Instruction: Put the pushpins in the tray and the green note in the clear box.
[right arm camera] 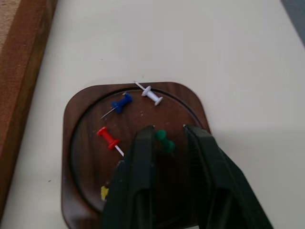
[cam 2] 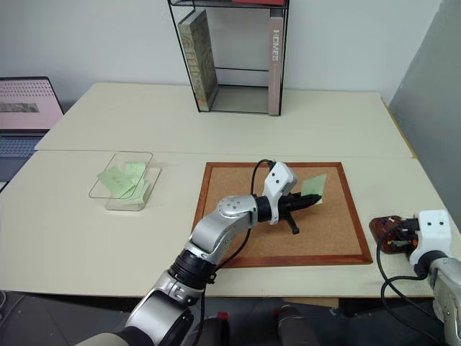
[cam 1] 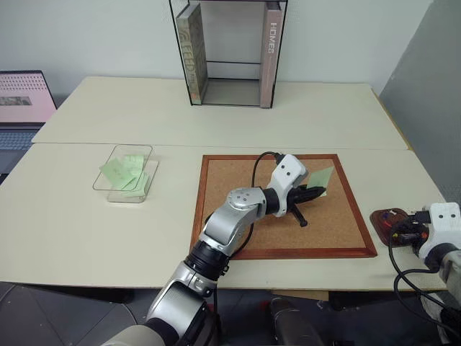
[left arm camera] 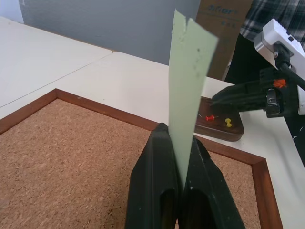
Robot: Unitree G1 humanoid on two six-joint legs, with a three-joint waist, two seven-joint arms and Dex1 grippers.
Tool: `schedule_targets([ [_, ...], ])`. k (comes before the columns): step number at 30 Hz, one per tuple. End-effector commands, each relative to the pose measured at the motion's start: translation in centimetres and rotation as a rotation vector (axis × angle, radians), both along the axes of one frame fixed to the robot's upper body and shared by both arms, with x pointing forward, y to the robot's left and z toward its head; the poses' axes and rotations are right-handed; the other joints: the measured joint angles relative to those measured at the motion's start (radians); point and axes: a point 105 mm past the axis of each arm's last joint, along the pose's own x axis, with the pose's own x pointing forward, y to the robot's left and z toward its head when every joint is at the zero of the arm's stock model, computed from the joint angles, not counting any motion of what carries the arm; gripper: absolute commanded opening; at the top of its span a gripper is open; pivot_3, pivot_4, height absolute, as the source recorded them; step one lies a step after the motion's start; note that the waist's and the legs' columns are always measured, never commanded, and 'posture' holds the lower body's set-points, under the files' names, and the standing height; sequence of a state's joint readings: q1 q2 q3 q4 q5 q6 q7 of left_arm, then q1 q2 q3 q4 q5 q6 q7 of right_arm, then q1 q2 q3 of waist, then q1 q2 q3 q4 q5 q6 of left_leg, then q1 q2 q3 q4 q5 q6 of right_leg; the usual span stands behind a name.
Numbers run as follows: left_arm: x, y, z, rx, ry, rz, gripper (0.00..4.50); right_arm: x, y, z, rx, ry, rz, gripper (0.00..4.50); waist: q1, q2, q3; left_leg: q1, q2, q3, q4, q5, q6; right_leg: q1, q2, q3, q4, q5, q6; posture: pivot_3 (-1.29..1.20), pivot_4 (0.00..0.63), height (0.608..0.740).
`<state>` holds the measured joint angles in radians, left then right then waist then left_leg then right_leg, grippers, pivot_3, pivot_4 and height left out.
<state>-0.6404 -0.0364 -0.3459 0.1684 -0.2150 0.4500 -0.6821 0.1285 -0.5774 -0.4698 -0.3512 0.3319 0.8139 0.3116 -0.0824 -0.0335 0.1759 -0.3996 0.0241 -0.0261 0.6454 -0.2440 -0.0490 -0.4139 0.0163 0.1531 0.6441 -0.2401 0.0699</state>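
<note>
At the lower right of the left eye view, the right gripper (right arm camera: 169, 138) is held over the tray (right arm camera: 81, 107), its fingers parted with a gap between them. A green pushpin (right arm camera: 164, 140) is seen in that gap, apparently lying loose in the tray rather than gripped, though the fingers partly hide it. A red pushpin (right arm camera: 107, 138), a blue one (right arm camera: 121, 103) and a white one (right arm camera: 153, 95) lie in the tray too (a yellow one is half hidden).

At centre frame, the left gripper (left arm camera: 177, 157) is closed on the green note (left arm camera: 188, 90), held above the corkboard (cam 1: 223, 191).

At left of centre, the clear box (cam 1: 112, 189) holds pale green slips (cam 1: 126, 173). At the top, the book stand (cam 1: 230, 54) is seen.
</note>
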Motion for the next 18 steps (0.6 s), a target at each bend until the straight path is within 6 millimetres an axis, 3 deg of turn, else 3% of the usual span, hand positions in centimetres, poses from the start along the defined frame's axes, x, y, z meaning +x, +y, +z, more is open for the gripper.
schedule_targets([
  [1, -0.2, -0.5, 1.2, -0.029, -0.046, -0.009, 0.0, 0.0, -0.2, 2.0, -0.017, -0.067, -0.003, 2.02, 0.0, 0.0, 0.0, 0.0, 0.0, 0.0, 0.0, 0.0, 0.0, 0.0, 0.0, 0.0, 0.0, 0.0, 0.0, 0.0, 0.15, 0.74],
  [5, -0.1, -0.6, 1.2, -0.029, -0.049, -0.01, 0.0, -0.1, -0.1, 2.7, -0.003, -0.098, -0.012, 2.99, -0.001, 0.0, 0.0, 0.0, 0.0, 0.0, 0.0, 0.0, 0.0, 0.0, 0.0, 0.0, 0.0, 0.0, 0.0, 0.0, 0.15, 0.74],
  [7, 0.0, -0.6, 1.4, -0.031, -0.055, -0.006, 0.0, -0.4, 0.0, 4.2, -0.01, -0.147, -0.008, 3.43, -0.001, 0.0, 0.0, 0.0, 0.0, 0.0, 0.0, 0.0, 0.0, 0.0, 0.0, 0.0, 0.0, 0.0, 0.0, 0.0, 0.15, 0.74],
  [11, 0.4, -0.3, 1.8, -0.036, -0.06, 0.007, 0.0, -1.0, 0.3, 6.8, 0.039, -0.23, -0.011, 3.43, 0.0, 0.0, 0.0, 0.0, 0.0, 0.0, 0.0, 0.0, 0.0, 0.0, 0.0, 0.0, 0.0, 0.0, 0.0, 0.0, 0.15, 0.74],
  [13, 1.0, 0.2, 2.1, -0.033, -0.078, 0.037, 0.0, -1.4, 1.8, 8.5, 0.053, -0.281, 0.073, 3.43, 0.0, 0.0, 0.0, 0.0, 0.0, 0.0, 0.0, 0.0, 0.0, 0.0, 0.0, 0.0, 0.0, 0.0, 0.0, 0.0, 0.15, 0.74],
  [18, 3.4, 2.7, 3.8, -0.024, -0.137, 0.19, 0.0, -1.8, 9.2, 10.9, 0.053, -0.323, 0.482, 3.43, -0.005, 0.0, 0.0, 0.001, 0.0, -0.001, 0.0, 0.0, 0.0, 0.0, 0.001, 0.0, 0.001, 0.0, 0.0, 0.0, 0.15, 0.74],
])
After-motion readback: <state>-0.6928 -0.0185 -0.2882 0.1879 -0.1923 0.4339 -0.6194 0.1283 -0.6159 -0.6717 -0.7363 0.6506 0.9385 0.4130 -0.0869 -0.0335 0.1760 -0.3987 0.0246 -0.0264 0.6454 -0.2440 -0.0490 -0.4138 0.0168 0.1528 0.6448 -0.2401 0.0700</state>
